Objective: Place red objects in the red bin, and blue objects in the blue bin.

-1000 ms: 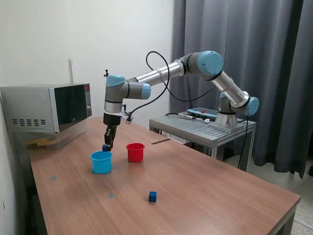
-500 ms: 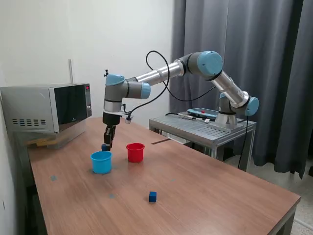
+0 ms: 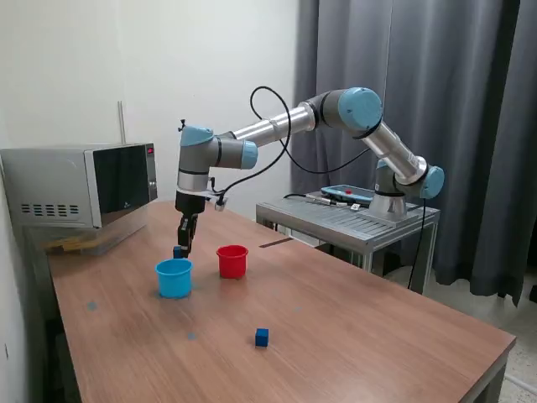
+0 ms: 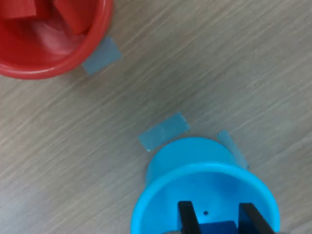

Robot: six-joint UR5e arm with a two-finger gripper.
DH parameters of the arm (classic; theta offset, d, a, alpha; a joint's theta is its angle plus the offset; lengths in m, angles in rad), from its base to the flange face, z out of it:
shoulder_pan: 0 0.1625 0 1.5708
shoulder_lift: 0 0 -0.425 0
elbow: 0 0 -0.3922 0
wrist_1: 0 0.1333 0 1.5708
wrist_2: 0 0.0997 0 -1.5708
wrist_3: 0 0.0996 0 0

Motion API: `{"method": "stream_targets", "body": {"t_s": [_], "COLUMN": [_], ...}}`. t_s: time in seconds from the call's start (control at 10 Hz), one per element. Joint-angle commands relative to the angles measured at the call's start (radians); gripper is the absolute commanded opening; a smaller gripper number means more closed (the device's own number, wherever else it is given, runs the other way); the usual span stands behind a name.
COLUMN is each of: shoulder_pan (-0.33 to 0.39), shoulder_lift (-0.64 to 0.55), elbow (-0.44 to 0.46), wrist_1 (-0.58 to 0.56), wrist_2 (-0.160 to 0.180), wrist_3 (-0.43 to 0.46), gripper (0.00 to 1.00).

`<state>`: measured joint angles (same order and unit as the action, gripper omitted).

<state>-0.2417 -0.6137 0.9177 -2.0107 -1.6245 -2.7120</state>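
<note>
My gripper [image 3: 180,248] is shut on a dark blue cube [image 3: 179,251] and hangs just above the far rim of the light blue bin [image 3: 174,278]. In the wrist view the cube [image 4: 217,229] sits between my gripper's [image 4: 218,222] black fingers [image 4: 187,220], over the open mouth of the blue bin [image 4: 185,156]. The red bin [image 3: 232,261] stands close beside it on the exterior view's right. Two red cubes [image 4: 73,12] lie inside the red bin [image 4: 29,68]. A second blue cube [image 3: 262,337] rests on the table nearer the camera.
A microwave [image 3: 80,185] sits at the back on the exterior view's left. A metal stand [image 3: 348,218] carries the arm's base beyond the wooden table [image 3: 352,336]. Grey-blue tape patches [image 4: 163,131] are stuck to the wood around the cups.
The gripper, still holding the blue cube, has drifted slightly up and toward the exterior view's left above the blue bin. The cups and the loose cube have not moved.
</note>
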Motion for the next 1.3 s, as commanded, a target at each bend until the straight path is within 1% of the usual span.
{"method": "stream_targets", "body": {"t_s": [0.0,0.1,0.2,0.9,1.0,1.1,1.2], "shoulder_pan": [0.001,0.001,0.001,0.012,0.021,0.041,0.127], "shoulder_lift": [0.000,0.000,0.000,0.000,-0.001,-0.008,-0.024], "elbow": [0.001,0.001,0.001,0.004,0.001,0.001,0.003], "wrist_1": [0.000,0.000,0.000,-0.003,-0.005,-0.002,0.001], "wrist_2": [0.000,0.000,0.000,0.000,0.000,0.000,0.002], "wrist_3": [-0.002,-0.002,-0.002,-0.017,-0.058,-0.119,-0.212], "gripper": [0.00,0.00,1.00,1.00,1.00,1.00,1.00]}}
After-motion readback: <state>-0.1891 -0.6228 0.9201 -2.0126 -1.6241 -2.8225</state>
